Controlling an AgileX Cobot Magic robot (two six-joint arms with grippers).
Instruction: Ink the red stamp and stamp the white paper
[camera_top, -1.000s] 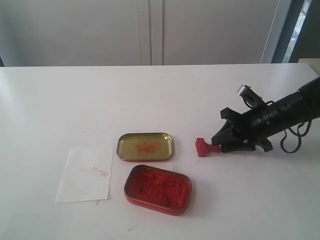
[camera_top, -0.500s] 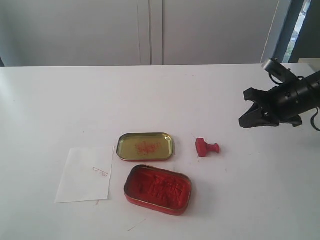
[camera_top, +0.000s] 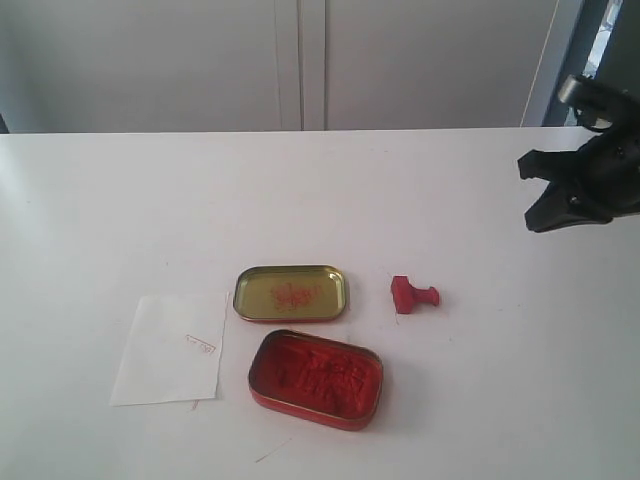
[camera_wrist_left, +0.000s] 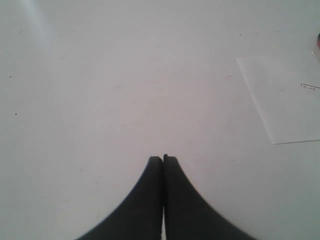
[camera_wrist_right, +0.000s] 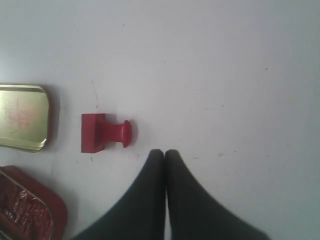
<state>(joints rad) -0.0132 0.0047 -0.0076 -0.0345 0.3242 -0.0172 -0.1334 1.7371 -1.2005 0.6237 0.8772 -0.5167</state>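
The red stamp (camera_top: 412, 295) lies on its side on the white table, right of the gold-lined tin lid; it also shows in the right wrist view (camera_wrist_right: 105, 132). The white paper (camera_top: 170, 348) lies flat at the left, with a faint red mark; its corner shows in the left wrist view (camera_wrist_left: 285, 100). My right gripper (camera_top: 545, 215) hangs at the far right edge, well away from the stamp, shut on nothing (camera_wrist_right: 165, 152). My left gripper (camera_wrist_left: 163, 159) is shut and empty over bare table, out of the exterior view.
The open red tin of ink paste (camera_top: 316, 378) sits near the front, just below the gold-lined lid (camera_top: 291, 293). White cabinet doors stand behind the table's far edge.
My right gripper has let go of the red stamp's handle and pulled back up and to the right, closing. The stamp stays where it lay.
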